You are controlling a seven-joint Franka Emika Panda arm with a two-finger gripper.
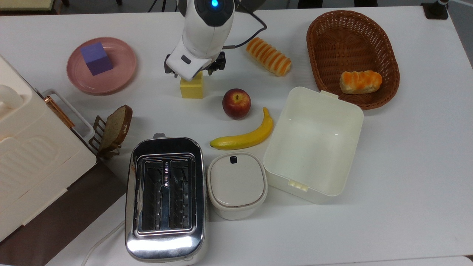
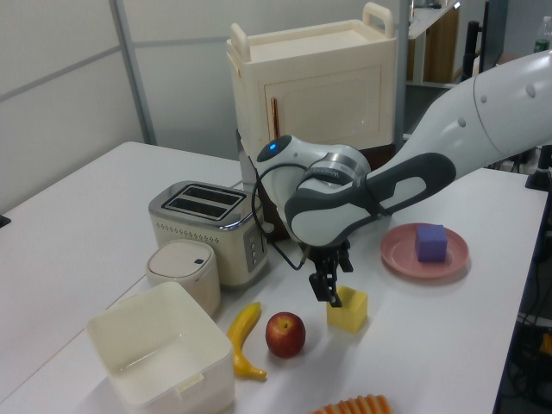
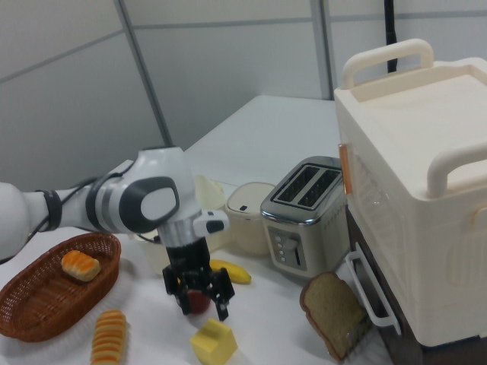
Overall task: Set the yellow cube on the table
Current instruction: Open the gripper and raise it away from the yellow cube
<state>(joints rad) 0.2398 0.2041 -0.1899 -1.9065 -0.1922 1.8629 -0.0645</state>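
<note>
Yellow cube (image 1: 191, 87) is already sitting on the white tabletop (image 1: 406, 155), at about 10 o'clock from the apple (image 1: 236, 103). Pincer (image 3: 204, 296) hangs spread open and empty just above, so only the pull-away looks left.

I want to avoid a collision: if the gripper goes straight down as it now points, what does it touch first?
Most likely the yellow cube. The gripper hangs open just above it, and the cube rests on the table. Depth is uncertain; one of the fingers might pass beside it.
</note>
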